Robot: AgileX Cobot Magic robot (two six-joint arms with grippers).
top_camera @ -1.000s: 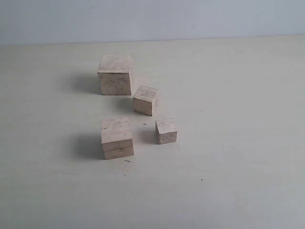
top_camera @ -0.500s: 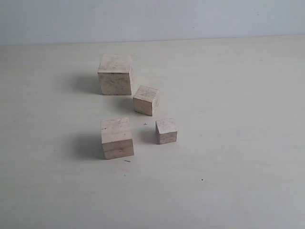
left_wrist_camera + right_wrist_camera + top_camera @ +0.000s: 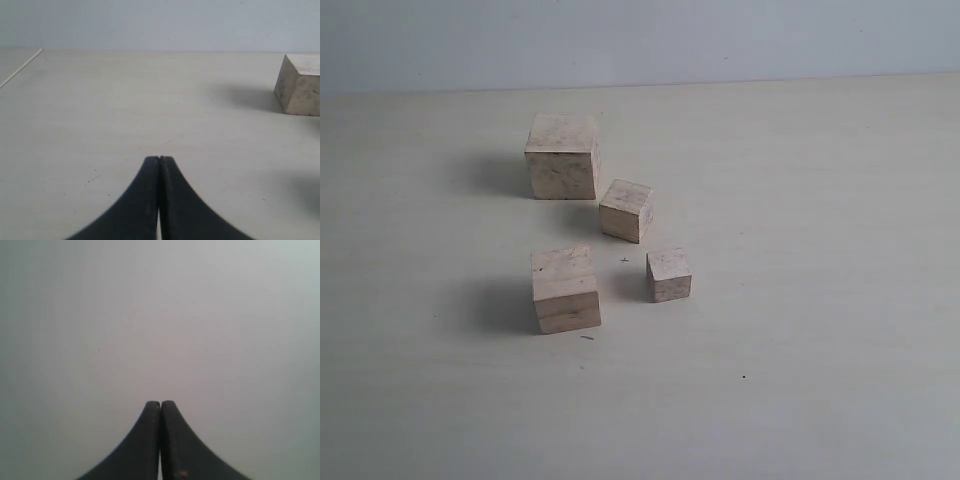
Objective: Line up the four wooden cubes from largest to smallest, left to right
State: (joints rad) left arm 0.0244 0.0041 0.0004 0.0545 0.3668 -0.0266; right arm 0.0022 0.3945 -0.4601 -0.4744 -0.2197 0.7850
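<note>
Four pale wooden cubes stand on the table in the exterior view. The largest cube (image 3: 562, 156) is at the back left. A second large cube (image 3: 565, 289) stands in front of it. A mid-sized cube (image 3: 626, 210) sits between them to the right, turned slightly. The smallest cube (image 3: 668, 274) is at the front right. Neither arm appears in the exterior view. My left gripper (image 3: 159, 158) is shut with nothing in it, well above the table; one cube (image 3: 300, 84) shows at that view's edge. My right gripper (image 3: 160, 403) is shut and empty, facing a blank grey surface.
The pale table (image 3: 800, 300) stretches wide around the cubes and meets a light wall (image 3: 720, 40) at the back. A table edge line (image 3: 20, 67) shows in the left wrist view.
</note>
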